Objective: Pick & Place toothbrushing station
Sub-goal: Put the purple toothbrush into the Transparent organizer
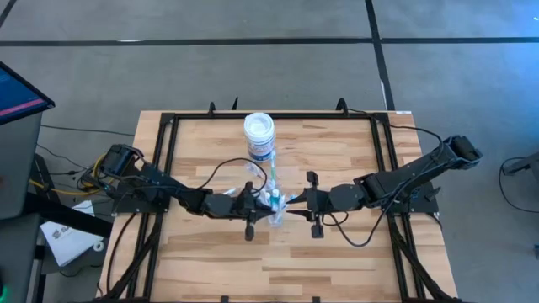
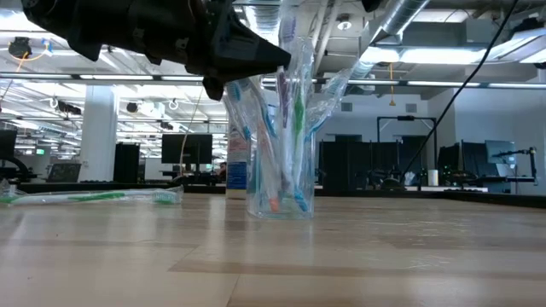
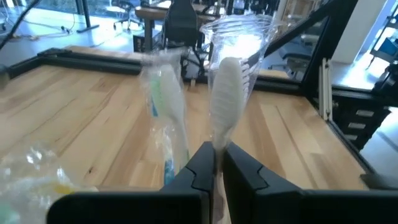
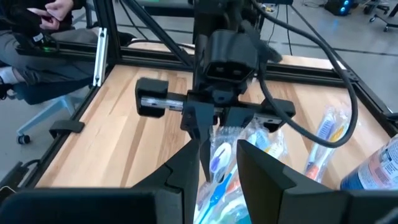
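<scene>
A clear plastic cup [image 2: 280, 200] stands on its base at the table's middle. Several wrapped toothbrushes [image 2: 290, 111] stand upright in it. My left gripper [image 1: 263, 202] comes from the table's left, just above the cup's rim, and is shut on a white wrapped toothbrush [image 3: 225, 93]. My right gripper [image 4: 217, 165] comes from the right, higher up, with nothing between its part-open fingers. One green toothbrush [image 1: 274, 172] lies flat on the table left of the cup. My left gripper pinches the white toothbrush just below its head [image 3: 217, 144], between its two fingers. The fingers come nearly level from the table's left and lie across the brush. The brush stands upright, head up; its lower end is hidden by the fingers. My right gripper has nothing between its two fingers; the gap is empty. The fingers slant down from the table's right and stop short of the brushes. The brushes stay upright, with their lower ends in the cup on the table.
A white round jar [image 1: 259, 135] with a blue label stands at the far middle of the table. A black frame [image 1: 168, 126] runs round the tabletop. Crumpled clear plastic [image 3: 31, 168] shows near my left gripper. A seated person [image 4: 37, 25] is beyond the table's edge.
</scene>
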Tool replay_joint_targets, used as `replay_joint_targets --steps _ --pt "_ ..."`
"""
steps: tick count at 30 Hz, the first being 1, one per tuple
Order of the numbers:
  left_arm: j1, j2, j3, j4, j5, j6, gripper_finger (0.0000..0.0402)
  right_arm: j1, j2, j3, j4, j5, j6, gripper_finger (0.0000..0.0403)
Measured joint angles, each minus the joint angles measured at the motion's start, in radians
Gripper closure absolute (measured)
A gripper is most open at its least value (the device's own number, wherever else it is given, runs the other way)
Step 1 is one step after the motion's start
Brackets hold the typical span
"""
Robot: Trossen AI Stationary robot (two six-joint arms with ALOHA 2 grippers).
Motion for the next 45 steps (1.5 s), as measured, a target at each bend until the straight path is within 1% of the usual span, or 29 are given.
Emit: replay_joint_targets --steps 15,24,28,41,45 --pt "0.000 0.000 0.000 -0.061 0.000 -0.010 0.0393 0.000 0.000 0.000 0.001 0.000 0.000 0.0305" --pt "0.000 0.000 0.000 -0.064 0.000 -0.017 0.0390 0.000 0.000 0.000 0.001 0.001 0.000 0.0305" --pt "0.000 0.000 0.000 -0.064 0.000 -0.017 0.0372 0.000 0.000 0.000 0.001 0.001 0.000 0.0305" --pt "0.000 0.000 0.000 -0.063 0.002 -0.023 0.0292 0.000 0.000 0.000 0.001 0.001 0.000 0.0305" --pt "0.000 -0.020 -0.001 -0.063 0.001 -0.014 0.0271 0.000 0.000 0.000 0.001 0.001 0.000 0.0305"
